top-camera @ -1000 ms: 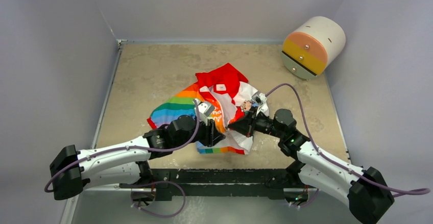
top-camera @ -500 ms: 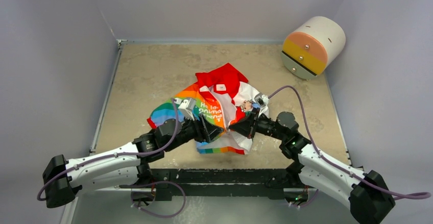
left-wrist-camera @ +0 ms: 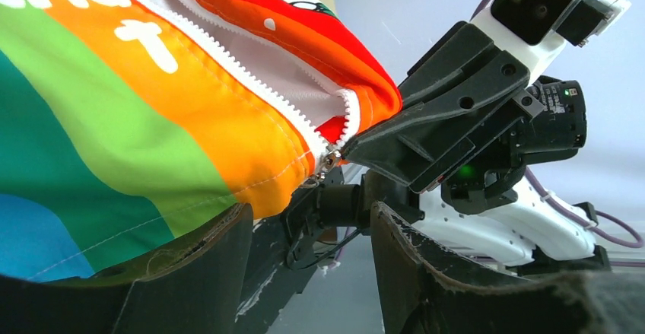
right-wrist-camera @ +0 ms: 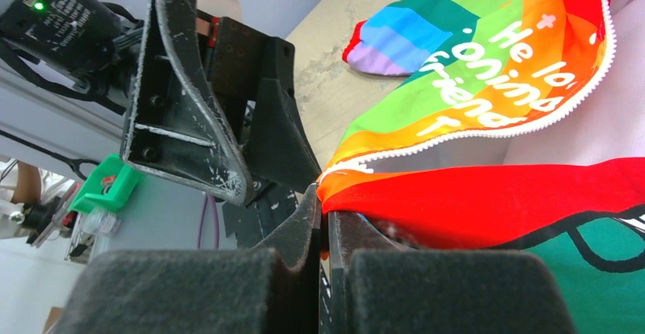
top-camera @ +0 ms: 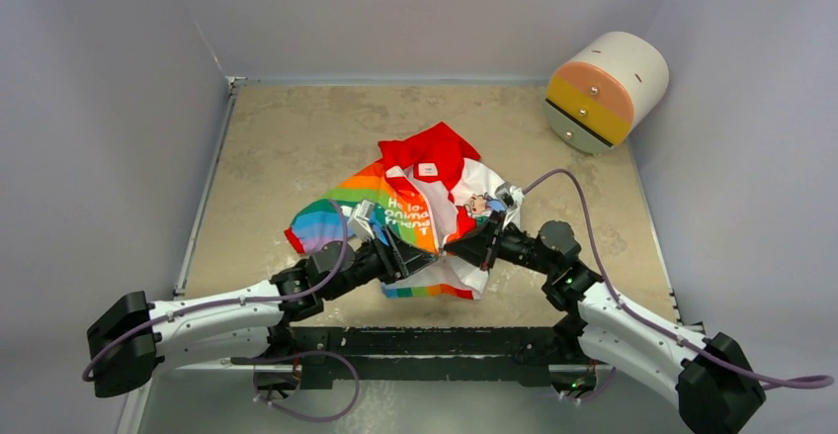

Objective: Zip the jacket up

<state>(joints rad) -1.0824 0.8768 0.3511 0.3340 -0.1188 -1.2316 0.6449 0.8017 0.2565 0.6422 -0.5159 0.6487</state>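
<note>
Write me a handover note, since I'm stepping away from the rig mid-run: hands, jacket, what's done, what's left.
Left hand: open, empty, just below the zipper slider.
Right hand: shut on the jacket's bottom hem at the zipper's foot.
Jacket: crumpled mid-table, front open.
Done: hem gripped; slider sits at the bottom.
Left: grab the slider and pull it up the teeth.

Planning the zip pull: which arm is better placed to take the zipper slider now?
Left. The left gripper is open and faces the zipper slider, while the right gripper is shut on the jacket hem beside it, anchoring the fabric.
</note>
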